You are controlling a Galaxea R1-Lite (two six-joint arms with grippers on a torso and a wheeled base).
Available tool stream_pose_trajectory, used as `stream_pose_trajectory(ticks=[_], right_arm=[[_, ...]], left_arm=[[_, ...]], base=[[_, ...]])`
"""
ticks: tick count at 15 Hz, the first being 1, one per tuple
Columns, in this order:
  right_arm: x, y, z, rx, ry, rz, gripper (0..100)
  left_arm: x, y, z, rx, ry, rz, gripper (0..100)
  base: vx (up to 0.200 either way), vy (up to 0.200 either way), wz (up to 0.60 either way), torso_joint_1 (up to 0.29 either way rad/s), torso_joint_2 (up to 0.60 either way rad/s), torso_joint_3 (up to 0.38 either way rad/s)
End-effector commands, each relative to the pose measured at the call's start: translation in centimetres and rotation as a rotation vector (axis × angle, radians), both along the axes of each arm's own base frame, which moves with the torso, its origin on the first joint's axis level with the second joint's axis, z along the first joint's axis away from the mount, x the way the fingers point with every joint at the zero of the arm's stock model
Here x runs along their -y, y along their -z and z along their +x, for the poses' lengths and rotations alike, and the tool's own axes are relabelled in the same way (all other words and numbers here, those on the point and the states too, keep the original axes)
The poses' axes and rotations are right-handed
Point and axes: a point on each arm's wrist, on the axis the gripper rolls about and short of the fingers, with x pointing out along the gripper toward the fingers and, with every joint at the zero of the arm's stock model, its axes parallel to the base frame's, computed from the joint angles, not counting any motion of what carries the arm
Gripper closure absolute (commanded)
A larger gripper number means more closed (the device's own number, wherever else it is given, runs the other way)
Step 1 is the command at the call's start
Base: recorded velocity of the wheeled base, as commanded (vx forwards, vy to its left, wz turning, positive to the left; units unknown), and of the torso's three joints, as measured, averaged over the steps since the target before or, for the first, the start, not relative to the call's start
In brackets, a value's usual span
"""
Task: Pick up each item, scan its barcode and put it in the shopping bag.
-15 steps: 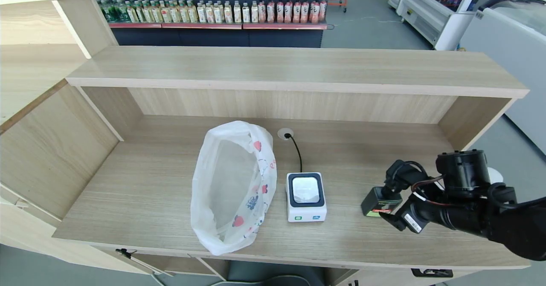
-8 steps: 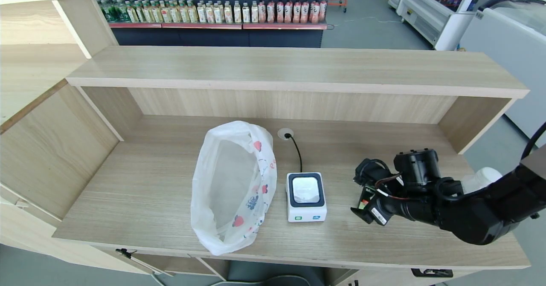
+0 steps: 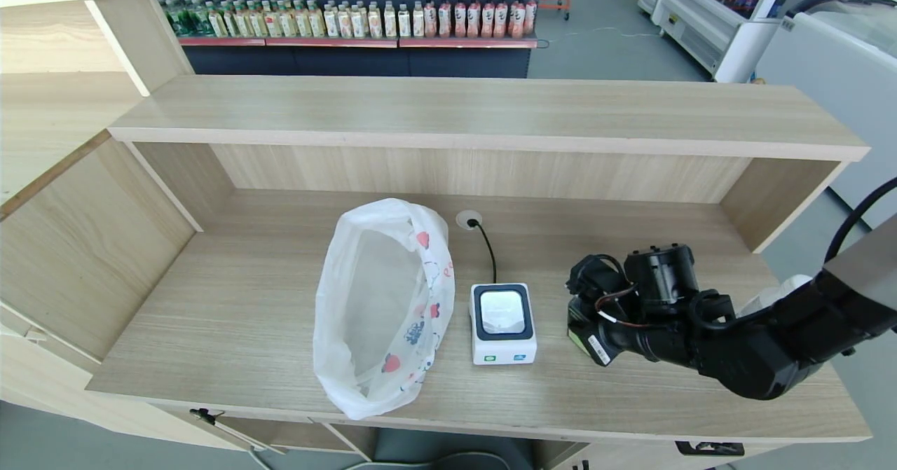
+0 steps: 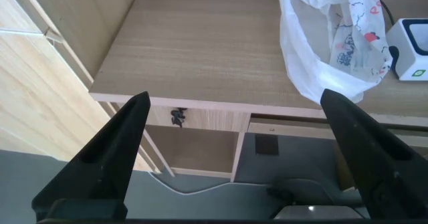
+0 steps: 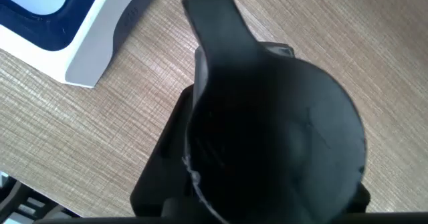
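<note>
Left claw: your left claw (image 4: 235, 95) is released, its two dark fingers spread wide. It hangs out past the near edge of the desk (image 3: 245, 302), off to the left of the bag and touching nothing.
Shopping bag: the white plastic shopping bag (image 3: 382, 309), printed with small red figures, lies on the desk left of centre. Its mouth gapes open and its near end reaches the front edge.
Scanner: the white barcode scanner (image 3: 502, 323) sits just to the right of the bag, with a narrow strip of desk between them. Its dark-framed window faces up.
Cable: a black cable (image 3: 487, 246) runs from the back of the scanner to a round grommet hole (image 3: 468, 219) in the desk.
Package: the small dark package (image 3: 574, 337) is in your right claw, just to the right of the scanner. You see little more of it than a green edge, and you cannot tell whether it touches the desk.
Right claw: your right claw (image 3: 583, 326) is clenched on the package. Its arm lies low across the right end of the desk. In the right wrist view a corner of the scanner sits close beside it.
White object: a pale rounded white object (image 3: 778, 295) shows behind the right arm near the desk's right end. It is too hidden to name.
Bottle shelf: rows of drinks on a bottle shelf (image 3: 350, 18) stand well behind the desk.
</note>
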Motion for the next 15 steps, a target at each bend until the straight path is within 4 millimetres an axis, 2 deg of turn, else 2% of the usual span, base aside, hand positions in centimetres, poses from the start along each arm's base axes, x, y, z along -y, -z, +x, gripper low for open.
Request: stream_pose_trajectory(ticks=[1, 5, 8, 10, 12, 13, 15], right_arm=[[-0.2, -0.3, -0.2, 0.008, -0.008, 0.004, 100], [0.2, -0.5, -1.3, 0.043, -0.008, 0.014, 100], [1.2, -3.2, -2.9, 0.186, 0.001, 0.065, 100], [3.4, -4.5, -7.3, 0.26, 0.016, 0.094, 100], [4.1, -5.4, -8.8, 0.299, 0.017, 0.11, 100], [4.2, -6.6, -9.6, 0.352, -0.013, 0.077, 100], [4.5, -6.9, -9.9, 0.43, -0.107, -0.12, 100]], left_arm=[[0.0, 0.0, 0.0, 0.0, 0.0, 0.0, 0], [0.0, 0.0, 0.0, 0.0, 0.0, 0.0, 0], [0.0, 0.0, 0.0, 0.0, 0.0, 0.0, 0], [0.0, 0.0, 0.0, -0.001, 0.0, 0.0, 0], [0.0, 0.0, 0.0, 0.0, 0.0, 0.0, 0], [0.0, 0.0, 0.0, -0.001, 0.0, 0.0, 0], [0.0, 0.0, 0.0, 0.0, 0.0, 0.0, 0]], base=[[0.0, 0.0, 0.0, 0.0, 0.0, 0.0], [0.0, 0.0, 0.0, 0.0, 0.0, 0.0], [0.0, 0.0, 0.0, 0.0, 0.0, 0.0], [0.0, 0.0, 0.0, 0.0, 0.0, 0.0], [0.0, 0.0, 0.0, 0.0, 0.0, 0.0], [0.0, 0.0, 0.0, 0.0, 0.0, 0.0], [0.0, 0.0, 0.0, 0.0, 0.0, 0.0]])
